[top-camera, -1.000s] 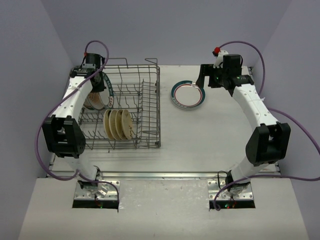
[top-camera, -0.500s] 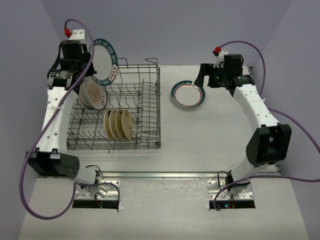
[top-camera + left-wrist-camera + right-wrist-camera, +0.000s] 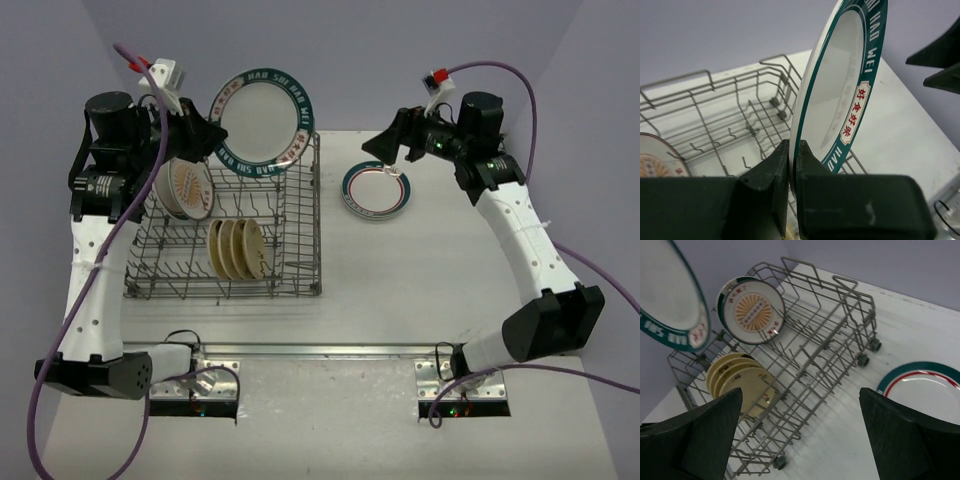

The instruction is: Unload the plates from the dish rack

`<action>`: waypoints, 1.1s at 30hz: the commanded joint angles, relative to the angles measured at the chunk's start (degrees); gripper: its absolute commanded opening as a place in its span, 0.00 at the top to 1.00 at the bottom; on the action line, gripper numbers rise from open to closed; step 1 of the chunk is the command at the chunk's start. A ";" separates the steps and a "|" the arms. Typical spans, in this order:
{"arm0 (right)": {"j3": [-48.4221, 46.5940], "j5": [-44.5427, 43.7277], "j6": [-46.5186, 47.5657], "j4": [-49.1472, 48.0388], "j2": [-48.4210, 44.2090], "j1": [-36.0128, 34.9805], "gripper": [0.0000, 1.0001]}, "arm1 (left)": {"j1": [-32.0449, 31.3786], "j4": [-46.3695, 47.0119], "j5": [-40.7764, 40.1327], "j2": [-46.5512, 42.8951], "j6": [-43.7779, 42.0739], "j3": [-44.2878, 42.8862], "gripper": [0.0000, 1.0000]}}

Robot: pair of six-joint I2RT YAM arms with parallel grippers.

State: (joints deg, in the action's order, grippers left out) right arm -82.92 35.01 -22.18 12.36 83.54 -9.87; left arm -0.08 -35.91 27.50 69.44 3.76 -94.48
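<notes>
My left gripper (image 3: 205, 137) is shut on the rim of a large white plate with a green lettered band (image 3: 262, 122), held in the air above the back of the grey wire dish rack (image 3: 300, 262). In the left wrist view both fingers clamp that plate (image 3: 840, 95) at its lower edge. The sunburst plate (image 3: 186, 190) stands at the rack's back left and four tan plates (image 3: 237, 249) stand near its front. Another banded plate (image 3: 375, 190) lies flat on the table. My right gripper (image 3: 390, 150) is open and empty, raised above that flat plate (image 3: 925, 385).
The rack (image 3: 830, 345) has small wheels and loop handles. Purple walls close in the table on three sides. Cables hang from both arms.
</notes>
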 commanded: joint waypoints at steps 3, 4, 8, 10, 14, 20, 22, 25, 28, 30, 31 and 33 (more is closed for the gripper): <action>-6.59 4.10 0.47 -2.25 2.22 -6.91 0.01 | 0.01 1.59 18.61 2.87 3.95 1.44 1.00; -7.23 3.42 1.45 -1.83 2.67 -7.64 0.01 | -0.14 0.95 20.27 3.45 3.84 1.70 1.00; -8.28 0.94 4.38 -0.97 5.04 -11.58 0.01 | -2.59 -0.44 23.28 4.56 3.03 3.35 1.00; -8.50 0.38 5.49 -0.06 6.39 -13.22 0.01 | -4.03 -1.17 23.24 4.81 2.22 3.73 1.00; -9.09 -0.07 6.08 1.81 8.12 -14.41 0.26 | -5.91 -2.38 22.21 5.40 1.07 3.85 1.00; -7.88 -1.52 5.43 3.19 7.26 -13.91 1.00 | -6.25 -2.66 14.90 5.53 1.30 3.96 0.63; -6.57 -1.83 3.51 3.08 6.07 -11.71 1.00 | -6.14 -2.98 9.01 5.34 1.97 3.58 0.15; -6.02 1.26 -2.15 2.93 5.72 -6.19 1.00 | -5.76 -3.34 2.53 5.13 2.30 2.74 0.00; -5.19 5.20 -9.50 1.10 7.31 5.75 1.00 | -4.59 -3.29 -4.47 4.67 2.69 0.63 0.00; -5.24 5.64 -11.07 1.05 8.68 10.22 1.00 | -4.38 -2.80 -7.73 4.31 2.97 -0.12 0.00; -5.46 5.75 -11.73 1.16 9.72 13.18 1.00 | -4.33 -2.31 -9.54 3.92 3.08 -0.40 0.00; -5.76 5.50 -12.10 1.35 12.14 14.54 1.00 | -4.32 -1.73 -12.36 3.53 3.18 -0.44 0.00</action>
State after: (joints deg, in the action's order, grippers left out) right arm -87.74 38.90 -29.16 16.95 93.41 1.02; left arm -5.02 -41.05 23.60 75.98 5.86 -91.94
